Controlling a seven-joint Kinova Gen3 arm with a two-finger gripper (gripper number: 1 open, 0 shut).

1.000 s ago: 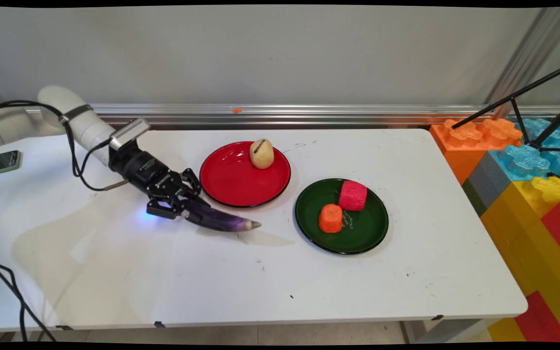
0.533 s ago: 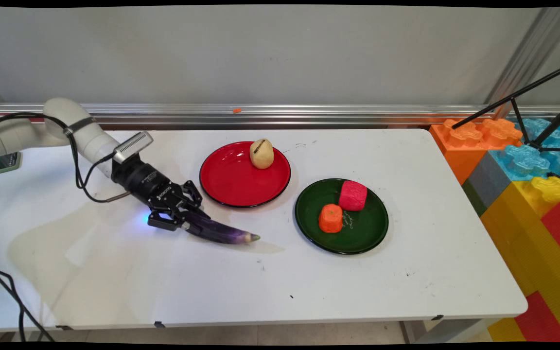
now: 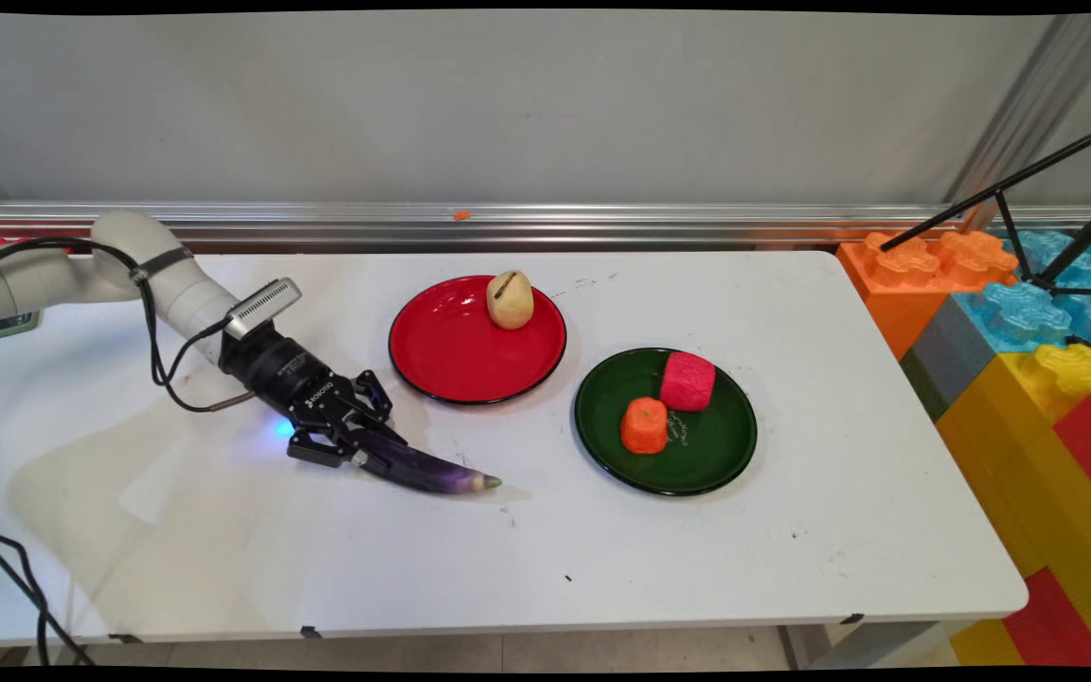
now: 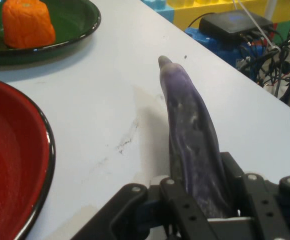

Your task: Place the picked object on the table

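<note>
A green-edged card (image 3: 2,327) is seen at the table's (image 3: 527,559) far left edge, partly hidden behind the arm. Further right, just to the left of the red plate (image 3: 451,355), the black gripper (image 3: 356,457) is held low over the table, and its fingers are clamped on the thick end of a purple eggplant (image 3: 432,472). The eggplant is pointed away from the gripper, its greenish tip (image 3: 491,482) lying in front of the red plate and at or just above the table surface; in the hand view the eggplant (image 4: 192,145) is seen rising from between the fingers, with the red plate's rim (image 4: 47,150) to its left. A beige potato (image 3: 509,299) is set on the far side of the red plate. To the right of the red plate a dark green plate (image 3: 716,459) is found, bearing an orange block (image 3: 644,425) and a pinkish-red block (image 3: 688,381) just beside each other. Far right of the red plate, beyond the table's end, big coloured toy bricks (image 3: 1028,350) are stacked.
</note>
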